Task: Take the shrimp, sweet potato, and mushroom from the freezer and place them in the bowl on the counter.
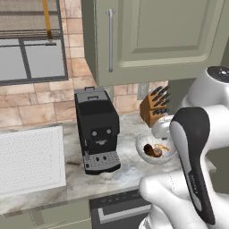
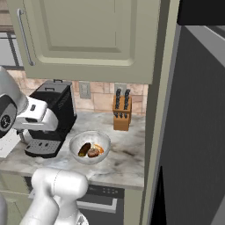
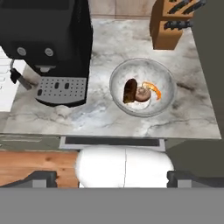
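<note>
- Gripper (image 3: 112, 179), nearest: dark fingertips wide apart, holding nothing.
- Mottled whitish-grey bowl (image 3: 162, 77) on the marbled counter (image 3: 192, 109) holds curved orange shrimp (image 3: 154, 89) and two brown lumps; judged done, so retreat upward, clear.

You are reading no legible text, label, brand or number here. The coffee machine (image 3: 48, 48) front is showing two round knobs but no lettering; the knife block (image 2: 121, 113) and cabinet door (image 2: 88, 35) are showing blank faces.
</note>
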